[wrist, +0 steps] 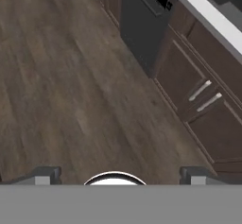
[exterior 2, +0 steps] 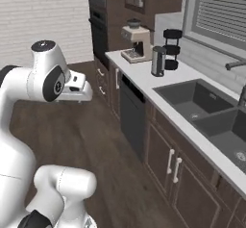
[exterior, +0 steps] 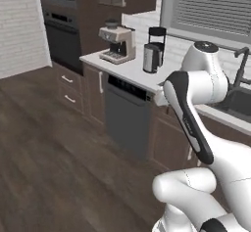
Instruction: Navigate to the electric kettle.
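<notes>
The electric kettle (exterior: 152, 58) is a tall brushed-steel jug with a dark lid, standing upright on the white counter (exterior: 128, 70) to the right of the coffee machine. In the right base view the electric kettle (exterior 2: 158, 61) sits ahead, just beyond the sink. My gripper (wrist: 119, 175) hangs over the wooden floor, well short of the counter. Its fingertips (wrist: 46, 175) are wide apart with nothing between them, so it is open.
A beige coffee machine (exterior: 117, 43) and a black tiered rack (exterior: 157, 37) flank the kettle. A dark dishwasher front (exterior: 126, 116) sits under the counter and a double sink (exterior 2: 202, 102) lies to the right. Wall ovens (exterior: 61, 30) stand at the far left. Wooden floor (exterior: 54, 152) stretches out before the cabinets.
</notes>
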